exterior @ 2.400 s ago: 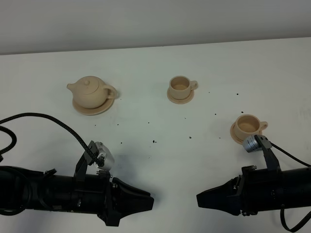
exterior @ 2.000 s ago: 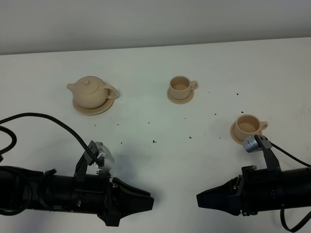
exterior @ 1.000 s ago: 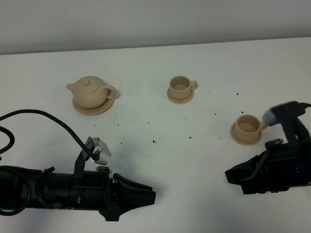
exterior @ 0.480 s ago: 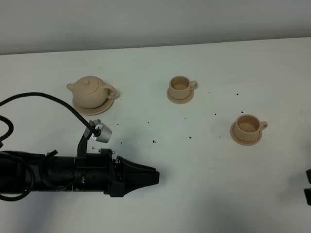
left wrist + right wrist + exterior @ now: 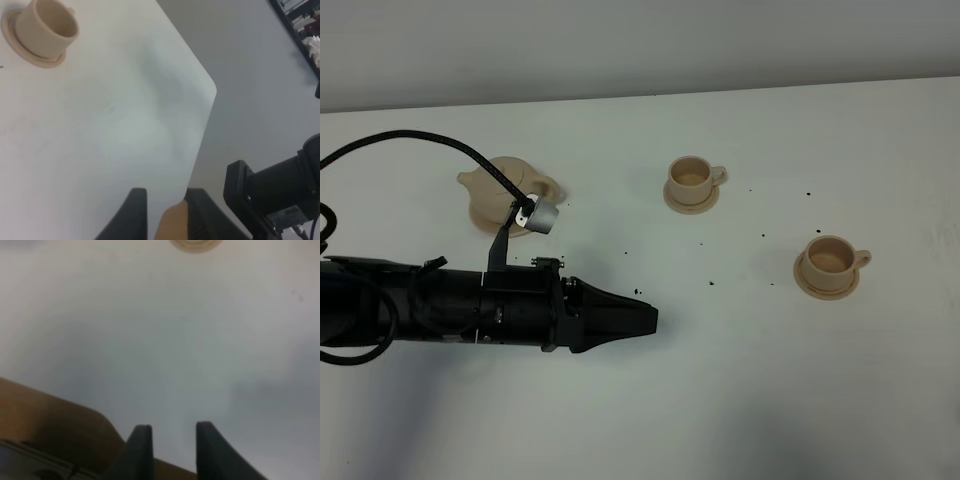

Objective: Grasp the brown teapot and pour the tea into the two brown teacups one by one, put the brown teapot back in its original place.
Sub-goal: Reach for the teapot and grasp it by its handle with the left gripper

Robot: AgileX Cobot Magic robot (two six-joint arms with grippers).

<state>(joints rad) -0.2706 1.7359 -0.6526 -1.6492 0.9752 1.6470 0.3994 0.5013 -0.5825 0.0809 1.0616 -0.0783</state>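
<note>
Empty left gripper [image 5: 166, 194] and right gripper [image 5: 172, 429]
Both jaws stand spread; a teacup [image 5: 47, 26] sits well ahead of the left jaws, the brown teapot [image 5: 485, 200] behind them.

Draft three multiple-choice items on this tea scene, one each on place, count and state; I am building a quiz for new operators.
1. Where does the brown teapot stand?
A. On the wide saucer
B. Between the cups
C. In a gripper

2. How many teacups are out?
A. One
B. Two
C. Three

3. What does the left gripper hold?
A. The teapot
B. A cup
C. Nothing

Answers:
1 A: the teapot sits on that saucer at the left of the high view.
2 B: the far teacup and the near teacup are the only ones.
3 C: it is over bare table, and its wrist view shows the jaws apart around nothing.
</note>
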